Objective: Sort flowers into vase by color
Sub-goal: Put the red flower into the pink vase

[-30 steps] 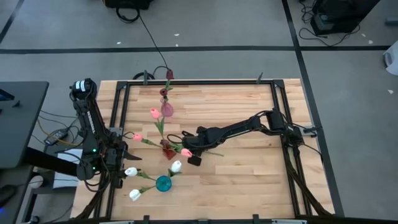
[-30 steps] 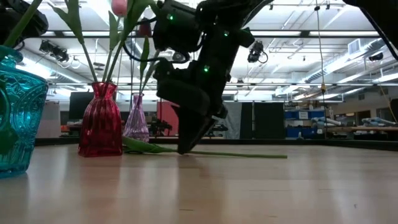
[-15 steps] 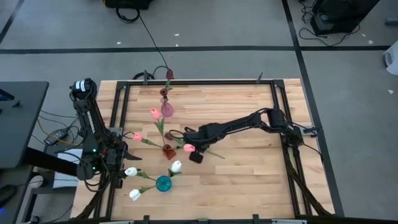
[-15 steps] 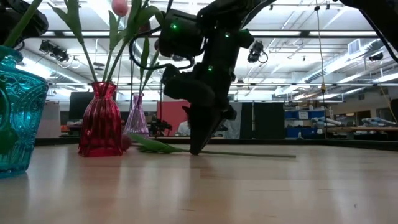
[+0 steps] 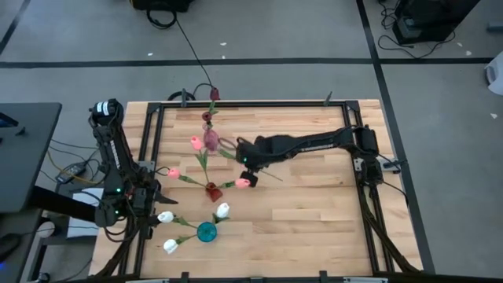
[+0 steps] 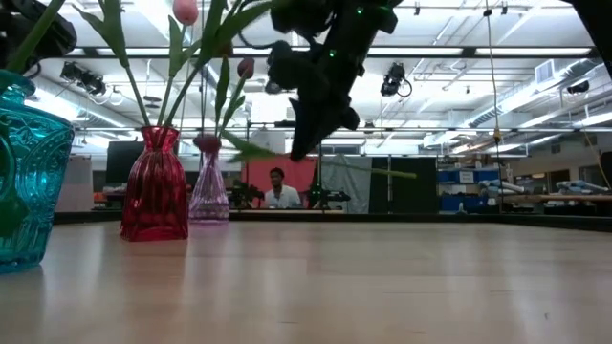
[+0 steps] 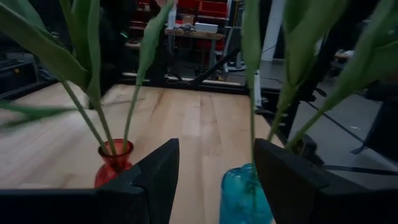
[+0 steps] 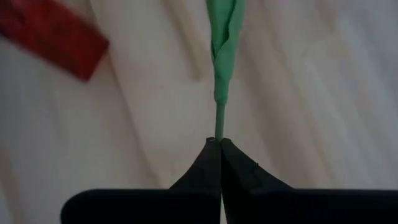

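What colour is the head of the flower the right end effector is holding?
Purple: the flower hangs from the right end effector.

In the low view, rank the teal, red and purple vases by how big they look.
1. Teal vase: looks largest, but it sits nearest the camera and is cut off at the picture's edge.
2. Red vase.
3. Purple vase: looks smallest, though it stands farther back, so true sizes are unsure.
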